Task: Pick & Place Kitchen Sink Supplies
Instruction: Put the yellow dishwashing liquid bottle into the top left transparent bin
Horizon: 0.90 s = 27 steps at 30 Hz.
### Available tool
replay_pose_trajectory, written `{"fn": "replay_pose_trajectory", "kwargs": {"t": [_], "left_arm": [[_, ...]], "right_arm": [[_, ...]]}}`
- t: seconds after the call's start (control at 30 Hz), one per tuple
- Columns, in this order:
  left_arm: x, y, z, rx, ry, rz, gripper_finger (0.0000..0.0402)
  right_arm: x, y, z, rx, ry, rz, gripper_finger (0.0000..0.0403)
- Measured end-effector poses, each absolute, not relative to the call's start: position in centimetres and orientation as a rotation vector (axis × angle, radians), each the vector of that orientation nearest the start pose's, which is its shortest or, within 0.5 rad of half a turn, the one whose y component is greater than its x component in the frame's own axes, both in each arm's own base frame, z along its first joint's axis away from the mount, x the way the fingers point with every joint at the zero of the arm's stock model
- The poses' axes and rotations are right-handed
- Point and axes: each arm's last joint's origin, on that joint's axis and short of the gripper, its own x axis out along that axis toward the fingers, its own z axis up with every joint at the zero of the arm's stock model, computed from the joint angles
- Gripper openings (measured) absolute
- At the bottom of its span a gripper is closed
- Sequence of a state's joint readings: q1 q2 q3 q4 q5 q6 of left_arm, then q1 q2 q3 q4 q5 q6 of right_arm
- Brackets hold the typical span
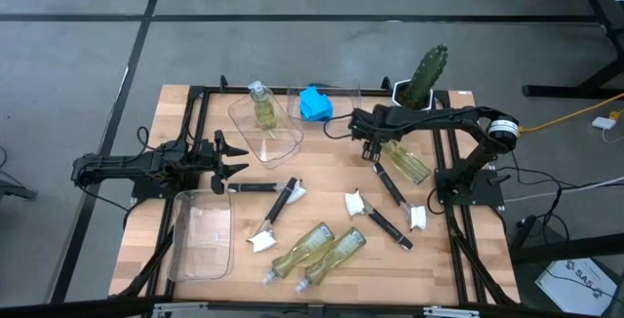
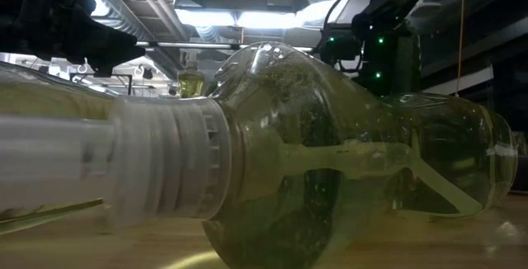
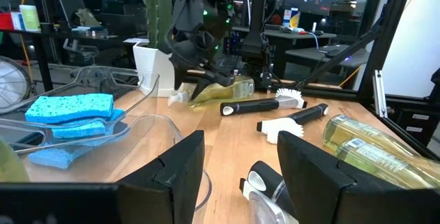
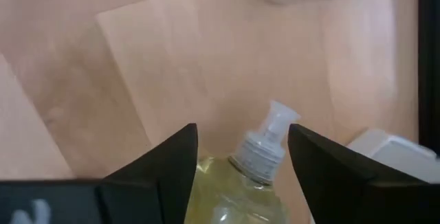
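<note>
My right gripper (image 1: 370, 149) (image 4: 242, 133) is open, pointing down over a clear soap bottle (image 1: 406, 160) that lies on its side near the cactus. Its fingers stand on either side of the bottle's shoulder, with the white pump neck (image 4: 267, 141) between them. My left gripper (image 1: 234, 159) (image 3: 240, 162) is open and level at the table's left, well above a black-handled brush (image 1: 257, 188). Two more bottles (image 1: 317, 250) lie near the near edge. One of them (image 2: 330, 162) fills the low view. Three other brushes (image 1: 276, 211) (image 1: 375, 218) (image 1: 400, 199) lie mid-table. My right gripper straddles the lying soap bottle at its shoulder (image 4: 220, 183), coming from above. I cannot tell whether the fingers touch it. The bottle's body rests on the table.
At the far edge, one clear bin holds an upright soap bottle (image 1: 261, 106) and another holds blue sponges (image 1: 314, 103) (image 3: 69, 110). A green cactus in a white pot (image 1: 424, 76) stands behind the right gripper. A clear bin (image 1: 202, 238) sits near-left.
</note>
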<state>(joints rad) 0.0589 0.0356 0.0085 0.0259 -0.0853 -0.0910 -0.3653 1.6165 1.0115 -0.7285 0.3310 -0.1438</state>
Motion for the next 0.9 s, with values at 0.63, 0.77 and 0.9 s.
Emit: {"fn": "replay_pose_trajectory", "kwargs": {"t": [0.63,0.77,0.9], "left_arm": [[9.9,0.8,16.6,-0.091,-0.005,0.144,0.0180],[9.9,0.8,16.6,-0.091,-0.005,0.144,0.0180],[9.9,0.8,16.6,-0.091,-0.005,0.144,0.0180]], "right_arm": [[26.8,-13.3,14.5,0.028,1.513,-0.545,0.0222],[26.8,-13.2,14.2,0.054,1.523,-0.559,0.0199],[26.8,-13.2,14.2,0.098,1.518,-0.569,0.0137]]}}
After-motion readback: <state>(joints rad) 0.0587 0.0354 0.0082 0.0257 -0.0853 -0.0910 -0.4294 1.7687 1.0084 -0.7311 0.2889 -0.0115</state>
